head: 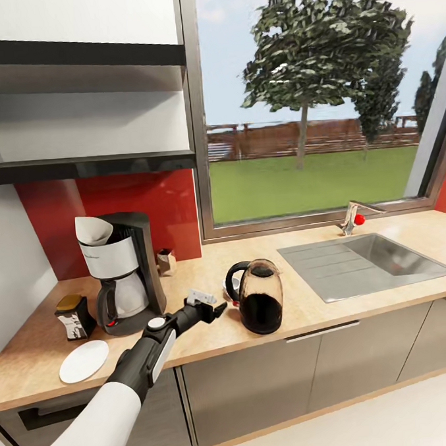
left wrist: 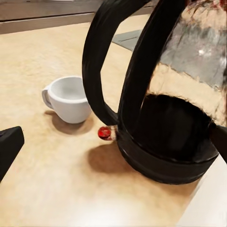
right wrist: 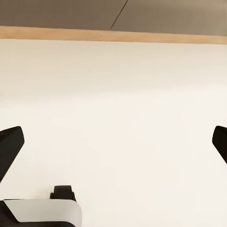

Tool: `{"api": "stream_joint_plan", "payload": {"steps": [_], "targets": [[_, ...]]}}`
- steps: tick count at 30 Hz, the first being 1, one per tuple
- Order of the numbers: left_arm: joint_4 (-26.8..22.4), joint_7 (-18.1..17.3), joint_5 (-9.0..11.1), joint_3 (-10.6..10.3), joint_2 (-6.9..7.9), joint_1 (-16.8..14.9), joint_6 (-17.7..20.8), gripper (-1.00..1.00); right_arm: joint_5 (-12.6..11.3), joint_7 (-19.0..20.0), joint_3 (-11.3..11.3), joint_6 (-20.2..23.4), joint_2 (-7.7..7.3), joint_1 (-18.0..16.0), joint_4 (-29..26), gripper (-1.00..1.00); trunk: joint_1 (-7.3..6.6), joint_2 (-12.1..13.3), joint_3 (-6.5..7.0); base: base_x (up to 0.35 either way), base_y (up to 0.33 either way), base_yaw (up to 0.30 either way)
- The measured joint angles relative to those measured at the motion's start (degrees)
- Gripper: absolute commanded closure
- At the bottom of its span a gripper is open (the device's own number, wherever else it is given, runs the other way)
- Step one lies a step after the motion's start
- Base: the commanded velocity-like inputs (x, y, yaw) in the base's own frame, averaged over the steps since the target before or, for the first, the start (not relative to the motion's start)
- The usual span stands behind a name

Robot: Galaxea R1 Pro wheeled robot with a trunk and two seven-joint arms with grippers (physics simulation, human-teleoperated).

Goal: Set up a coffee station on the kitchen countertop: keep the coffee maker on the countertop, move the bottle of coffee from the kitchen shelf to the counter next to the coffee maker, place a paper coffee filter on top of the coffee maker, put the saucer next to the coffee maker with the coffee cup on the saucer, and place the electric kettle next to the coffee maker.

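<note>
Kettle step in hand: left hand (head: 212, 307) spread wide, empty, just beside electric kettle (head: 261, 296) handle on table (head: 187, 278). Coffee cup (left wrist: 69, 99) behind kettle. Next: close on handle, shift toward coffee maker (head: 123, 272). Right hand (right wrist: 113, 142) wide, idle.

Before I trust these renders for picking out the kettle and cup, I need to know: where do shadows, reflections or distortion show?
Head view: straight window frames lean toward the edges. Left wrist view: the kettle has blotchy reflections on its glass; the cup casts a soft shadow on the countertop. Right wrist view: pale, flat floor, with a soft shadow along the cabinet base.
</note>
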Motion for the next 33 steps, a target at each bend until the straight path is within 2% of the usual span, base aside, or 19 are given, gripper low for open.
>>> {"api": "stream_joint_plan", "payload": {"steps": [4,5,6,10,12,18,23,33], "targets": [[0.1,1.3,0.0,0.0,-0.57,0.0,-1.3,-1.0,0.0,0.0,0.0,0.0,0.0,0.0,0.0,-1.0,0.0,0.0,0.0,0.0,0.0,0.0],[0.1,7.6,0.0,0.0,-0.83,0.0,-2.9,-1.0,0.0,0.0,0.0,0.0,0.0,0.0,0.0,-1.0,0.0,0.0,0.0,0.0,0.0,0.0],[0.2,8.4,0.0,0.0,-1.26,0.0,-3.0,-1.0,0.0,0.0,0.0,0.0,0.0,0.0,0.0,-1.0,0.0,0.0,0.0,0.0,0.0,0.0],[0.3,9.3,0.0,-0.2,-2.07,0.0,-4.3,-1.0,0.0,0.0,0.0,0.0,0.0,0.0,0.0,-1.0,0.0,0.0,0.0,0.0,0.0,0.0],[0.4,9.7,0.0,-1.0,-2.45,0.0,-5.7,-1.0,0.0,0.0,0.0,0.0,0.0,0.0,0.0,-1.0,0.0,0.0,0.0,0.0,0.0,0.0],[0.5,12.0,0.0,-1.3,-3.23,0.0,-6.1,-1.0,0.0,0.0,0.0,0.0,0.0,0.0,0.0,-1.0,0.0,0.0,0.0,0.0,0.0,0.0],[0.5,13.7,0.0,-1.3,-3.43,0.0,-6.2,-1.0,0.0,0.0,0.0,0.0,0.0,0.0,0.0,-1.0,0.0,0.0,0.0,0.0,0.0,0.0],[0.5,14.1,0.0,-1.3,-3.44,0.0,-6.2,-1.0,0.0,0.0,0.0,0.0,0.0,0.0,0.0,-1.0,-0.01,0.0,0.0,0.109,0.0,0.0]]}}
